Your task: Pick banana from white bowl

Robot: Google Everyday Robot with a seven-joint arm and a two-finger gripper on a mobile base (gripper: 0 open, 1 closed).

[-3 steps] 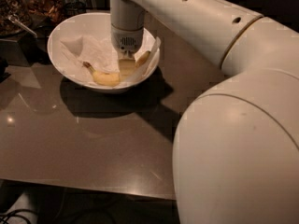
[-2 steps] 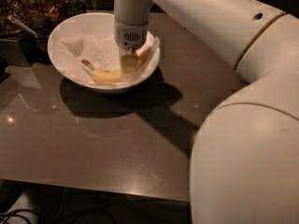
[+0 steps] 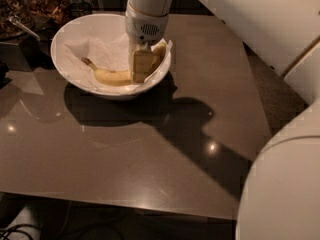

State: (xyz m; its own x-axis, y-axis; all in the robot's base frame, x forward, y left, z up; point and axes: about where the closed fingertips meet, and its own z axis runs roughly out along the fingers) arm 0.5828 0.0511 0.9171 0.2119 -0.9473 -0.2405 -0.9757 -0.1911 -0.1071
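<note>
Inside one white bowl [image 3: 70,31], one banana [image 3: 112,76], one pincer [image 3: 147,69] at its middle, grip unclear.

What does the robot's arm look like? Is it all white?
Mostly, yes. The arm is smooth, glossy white, with fat rounded parts like big tubes. Its wrist is a white cylinder with a small oval grille of dots. The tool, down in the white bowl at the banana, looks tan and blocky.
</note>
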